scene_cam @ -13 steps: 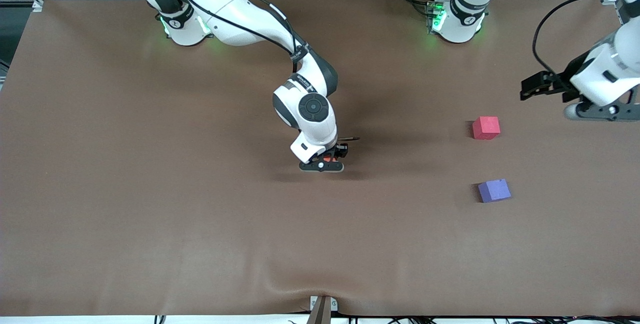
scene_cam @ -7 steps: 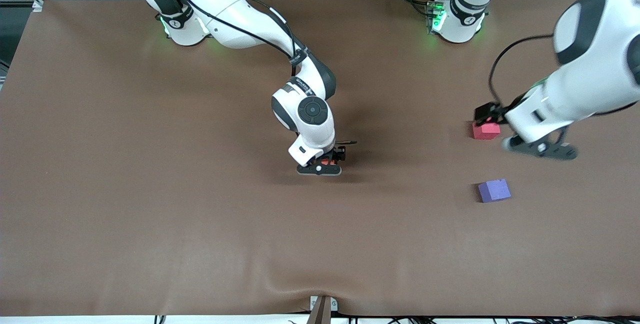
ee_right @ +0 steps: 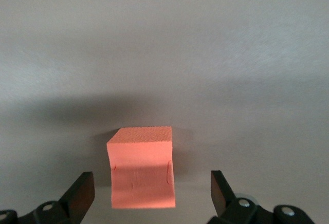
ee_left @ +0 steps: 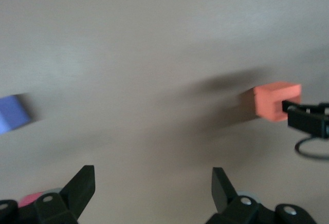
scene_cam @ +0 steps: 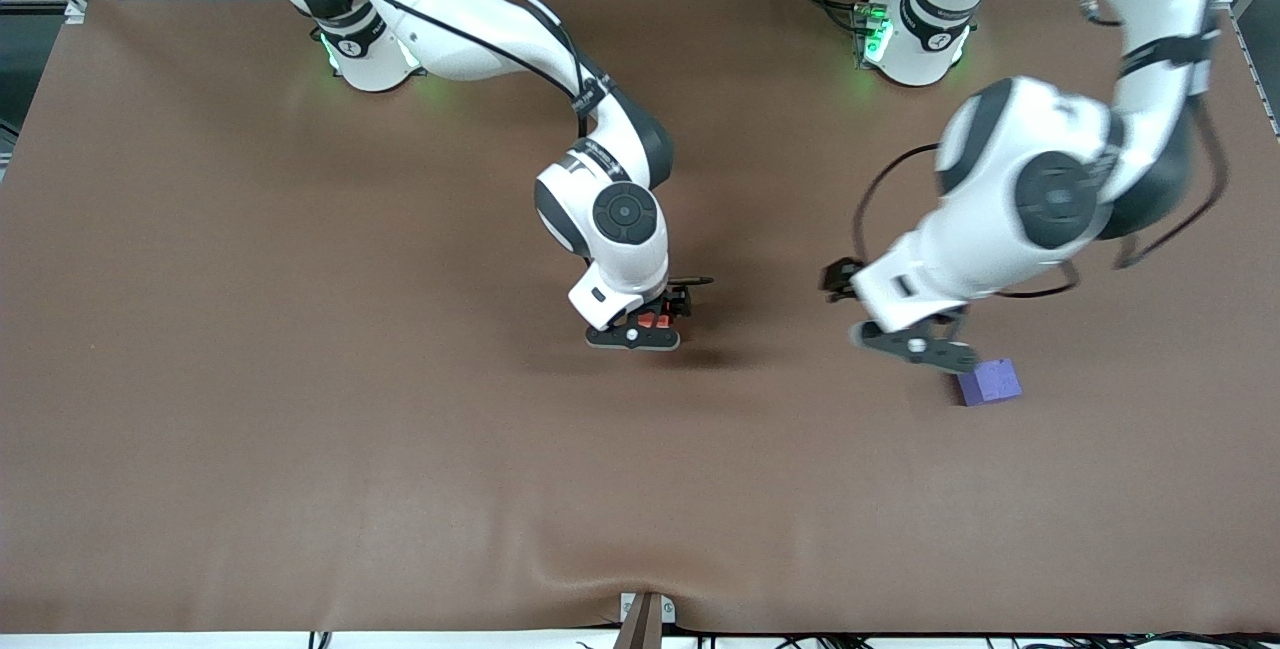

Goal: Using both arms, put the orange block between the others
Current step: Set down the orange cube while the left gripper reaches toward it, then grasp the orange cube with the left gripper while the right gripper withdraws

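Note:
The orange block point(scene_cam: 655, 321) point(ee_right: 142, 175) sits on the brown table in the middle, between the fingers of my right gripper point(scene_cam: 640, 331) point(ee_right: 151, 176). That gripper is open, with a gap on each side of the block. The left wrist view also shows the orange block point(ee_left: 275, 100) with the right gripper point(ee_left: 308, 121) at it. My left gripper point(scene_cam: 915, 347) point(ee_left: 153, 171) hangs open and empty over bare table beside the purple-blue block point(scene_cam: 990, 381) point(ee_left: 11, 113). In the front view the left arm hides the red-pink block.
The brown cloth point(scene_cam: 300, 379) covers the whole table, with a small bulge at its front edge point(scene_cam: 645, 594). Both arm bases point(scene_cam: 365, 59) point(scene_cam: 915, 44) stand along the table's back edge. A loop of black cable point(scene_cam: 880, 189) hangs off the left arm.
My right gripper has opened and let go of the orange block. The left arm has swung in from its end of the table toward the middle, passing over the red-pink block.

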You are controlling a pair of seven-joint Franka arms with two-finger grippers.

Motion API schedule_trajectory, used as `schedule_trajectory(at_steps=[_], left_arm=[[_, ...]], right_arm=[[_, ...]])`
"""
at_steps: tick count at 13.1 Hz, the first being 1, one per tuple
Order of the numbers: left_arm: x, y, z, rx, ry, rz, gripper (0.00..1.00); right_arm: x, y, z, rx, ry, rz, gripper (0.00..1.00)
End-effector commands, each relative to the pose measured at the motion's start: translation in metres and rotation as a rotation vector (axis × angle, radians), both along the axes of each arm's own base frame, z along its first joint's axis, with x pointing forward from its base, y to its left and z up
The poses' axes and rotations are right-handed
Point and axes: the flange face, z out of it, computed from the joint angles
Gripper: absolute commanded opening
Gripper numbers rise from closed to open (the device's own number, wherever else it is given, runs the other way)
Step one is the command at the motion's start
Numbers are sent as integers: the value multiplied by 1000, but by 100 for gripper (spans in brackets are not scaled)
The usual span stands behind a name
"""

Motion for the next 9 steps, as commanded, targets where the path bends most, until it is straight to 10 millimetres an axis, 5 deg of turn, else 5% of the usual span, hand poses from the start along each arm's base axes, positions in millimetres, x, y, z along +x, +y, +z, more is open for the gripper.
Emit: schedule_trajectory(at_steps=[1,5,9], left_arm=[[-1,-53,-35,-25,-20,60,100],[-14,-125,-69,-38,-11,169,100],[-24,-173,-101,-23,-67,278,100]], right_arm=[[18,-35,49,13,-3,-36,100],[42,-121,83,-42,67,40,100],[48,-218,106,-69,80,134,100]])
